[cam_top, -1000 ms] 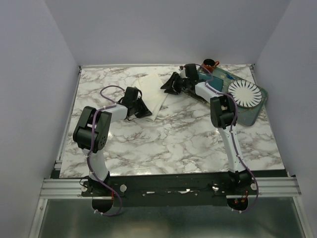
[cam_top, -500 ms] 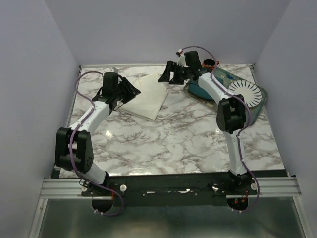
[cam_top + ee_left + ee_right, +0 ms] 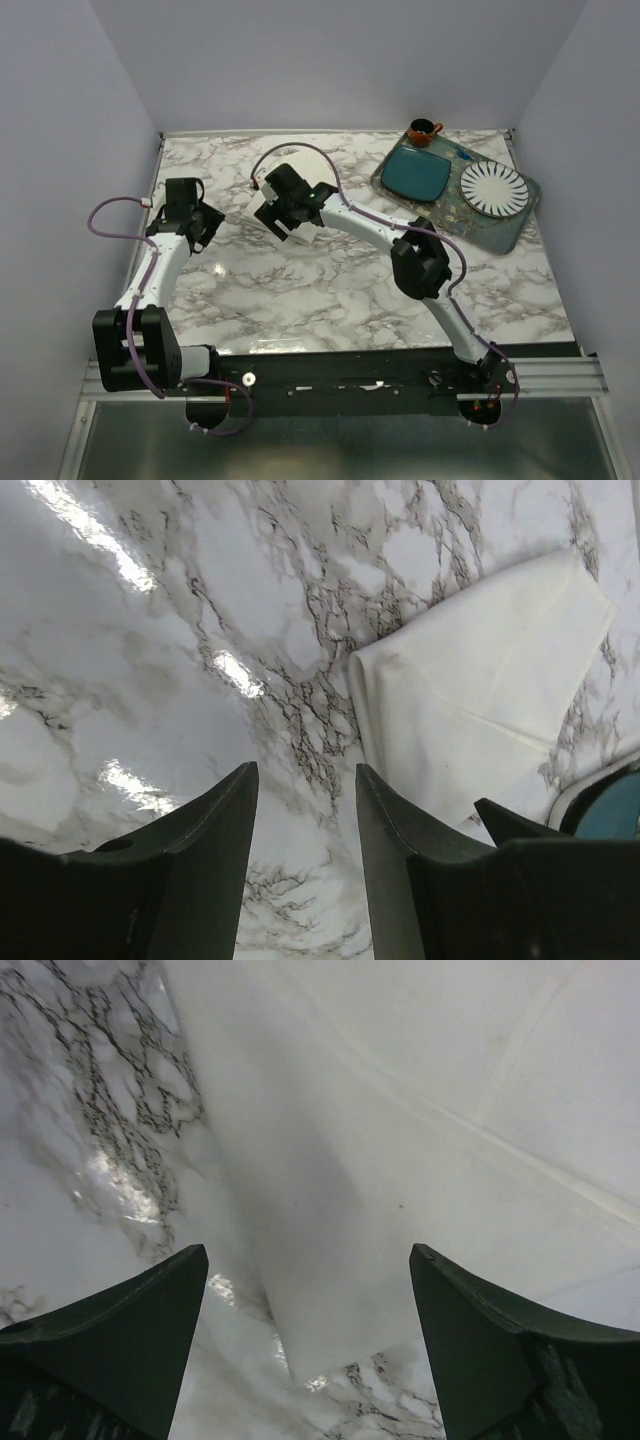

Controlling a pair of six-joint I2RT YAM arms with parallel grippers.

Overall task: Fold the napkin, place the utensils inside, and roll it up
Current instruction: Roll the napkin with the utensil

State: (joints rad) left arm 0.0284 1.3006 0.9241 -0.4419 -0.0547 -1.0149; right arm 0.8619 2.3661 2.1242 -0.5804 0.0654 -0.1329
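Marble tabletop (image 3: 340, 290), lilac walls (image 3: 330, 60), folded napkin (image 3: 480, 700), left fingers (image 3: 190, 870) and right fingers (image 3: 110, 1330) spread empty

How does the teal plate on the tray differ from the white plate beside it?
The teal plate is squarish with rounded corners, while the white plate is round. The teal plate is plain, but the white plate has dark lines radiating from its centre. The teal plate lies at the end of the tray nearer the brown cup, the white plate at the other end. Both lie flat on the tray.
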